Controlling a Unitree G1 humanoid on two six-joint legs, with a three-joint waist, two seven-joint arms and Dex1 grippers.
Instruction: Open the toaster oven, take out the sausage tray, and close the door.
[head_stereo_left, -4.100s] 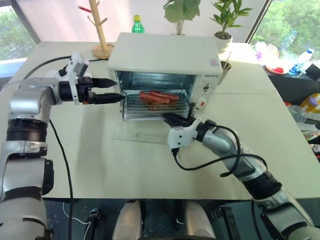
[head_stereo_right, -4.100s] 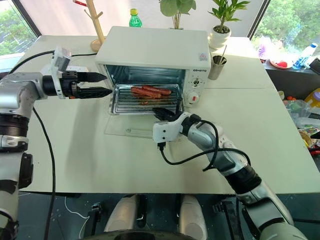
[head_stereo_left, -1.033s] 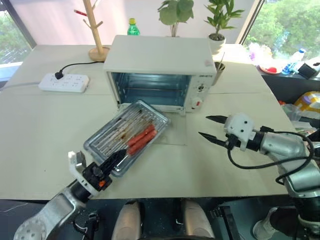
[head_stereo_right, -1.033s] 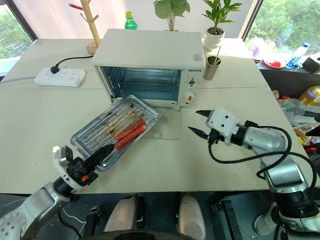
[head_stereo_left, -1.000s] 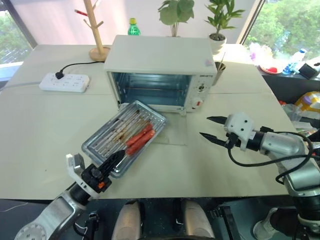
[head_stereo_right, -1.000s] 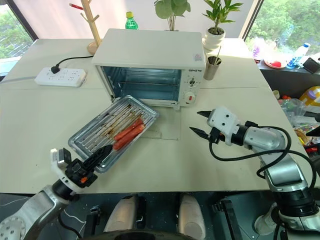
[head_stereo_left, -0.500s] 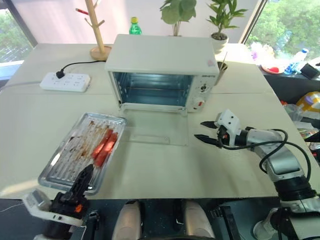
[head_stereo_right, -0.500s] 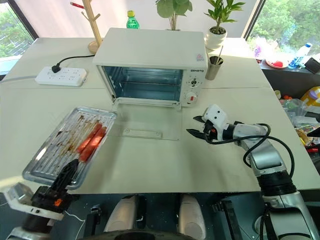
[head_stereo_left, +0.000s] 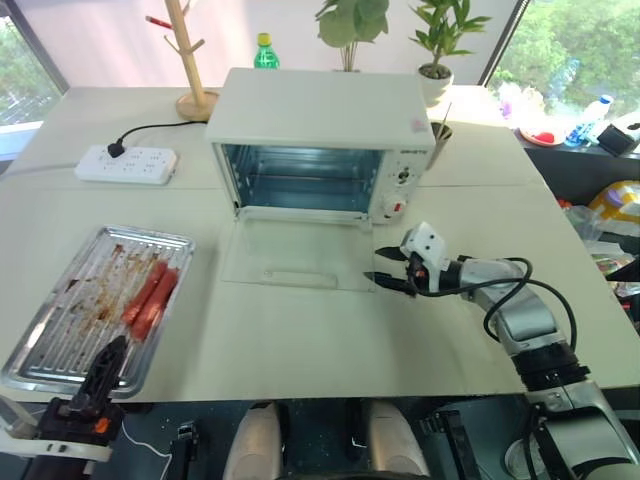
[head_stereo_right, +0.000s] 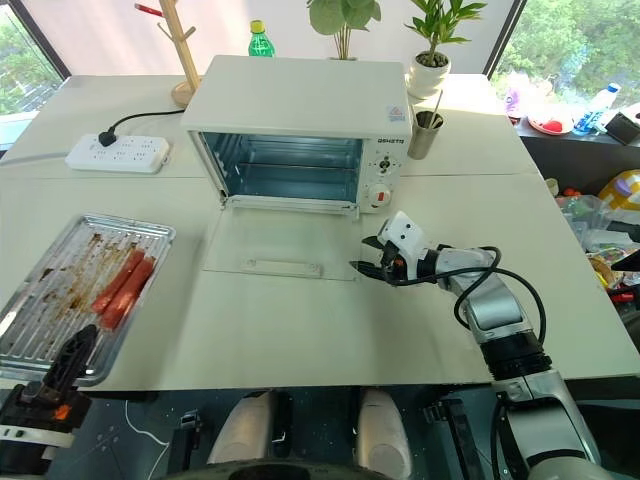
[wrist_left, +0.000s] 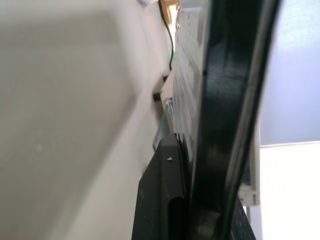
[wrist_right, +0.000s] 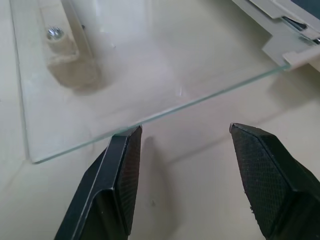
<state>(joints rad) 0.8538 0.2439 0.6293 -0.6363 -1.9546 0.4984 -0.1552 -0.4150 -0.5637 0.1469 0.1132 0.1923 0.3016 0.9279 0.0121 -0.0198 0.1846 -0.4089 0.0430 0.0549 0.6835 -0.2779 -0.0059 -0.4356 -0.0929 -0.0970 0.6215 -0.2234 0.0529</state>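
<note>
Down at the near left corner of the table (head_stereo_left: 300, 350), the left gripper (head_stereo_left: 100, 372) is clamped shut on the near rim of the sausage tray (head_stereo_left: 95, 305), which lies out of the oven, its two red sausages (head_stereo_left: 148, 297) lined up on the rack; the tray's near corner looks to hang past the table edge, so it wants setting fully on the surface before that grip lets go. Moving across, the right gripper (head_stereo_right: 368, 259) sits low over the table with its fingers (wrist_right: 120, 175) spread at a middling width, holding nothing, poised at the right-hand edge of the door (head_stereo_right: 290, 245), which lies flat open on the table. In the right wrist view the glass edge runs just ahead of the two pads, one finger about at the pane's rim. To close well, I'd say slip a finger under that edge or the white bar handle (head_stereo_right: 285, 267), lift in an arc about the hinge rather than push flat, and follow it up until it meets the frame. Beyond, the toaster oven (head_stereo_right: 300, 130) stands with its cavity empty, and to its left a power strip (head_stereo_right: 110, 152) and behind it potted plants (head_stereo_right: 440, 40).
</note>
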